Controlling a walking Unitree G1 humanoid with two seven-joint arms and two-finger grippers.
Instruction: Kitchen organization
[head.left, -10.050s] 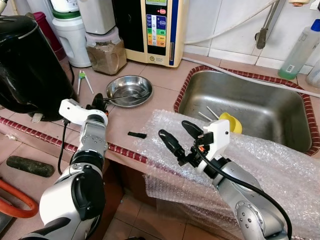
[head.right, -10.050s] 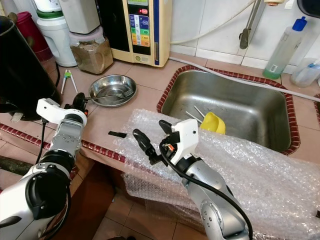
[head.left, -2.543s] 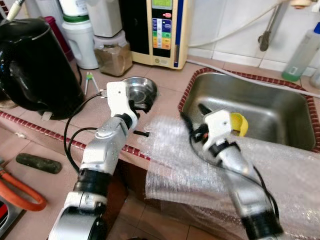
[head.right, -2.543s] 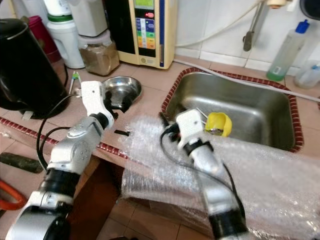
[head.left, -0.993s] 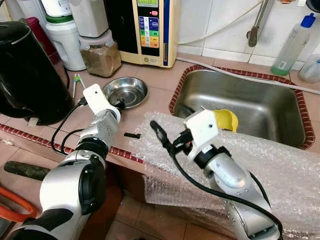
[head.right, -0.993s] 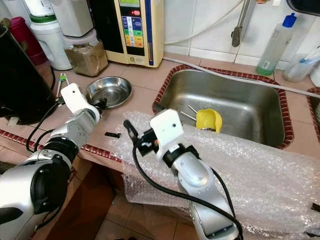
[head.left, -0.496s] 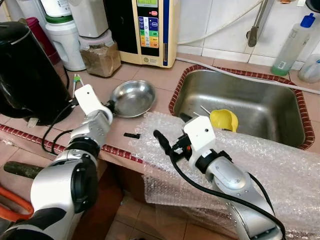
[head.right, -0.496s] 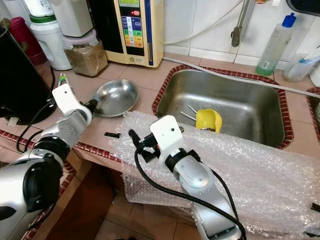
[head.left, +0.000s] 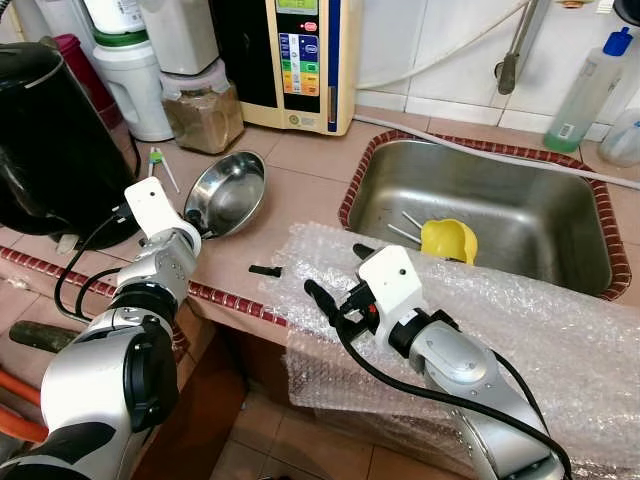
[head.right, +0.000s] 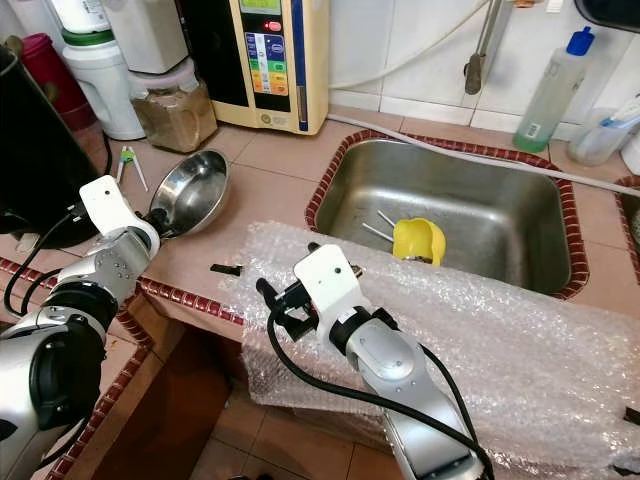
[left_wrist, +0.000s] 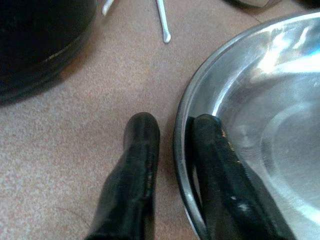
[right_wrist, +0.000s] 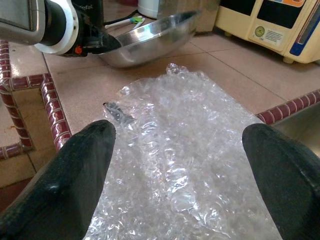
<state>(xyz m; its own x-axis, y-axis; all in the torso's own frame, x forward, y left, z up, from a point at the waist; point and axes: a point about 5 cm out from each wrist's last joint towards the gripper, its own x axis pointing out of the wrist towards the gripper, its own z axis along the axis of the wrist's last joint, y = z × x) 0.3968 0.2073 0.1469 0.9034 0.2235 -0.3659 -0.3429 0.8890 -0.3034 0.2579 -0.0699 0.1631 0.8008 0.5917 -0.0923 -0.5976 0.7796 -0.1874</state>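
Bowl now tilted up, rim between left hand's fingers; right hand spread wide, empty.

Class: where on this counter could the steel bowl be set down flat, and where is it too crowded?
Free: the tan tiles between steel bowl, sink and bubble wrap. Crowded: the back row by the kettle and jar.

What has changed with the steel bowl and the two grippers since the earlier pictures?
The left gripper has set its fingers either side of the rim of the steel bowl, tipped it up on edge and dragged it toward the black kettle. The right gripper still hovers open over the bubble wrap. The yellow cup stays in the sink.
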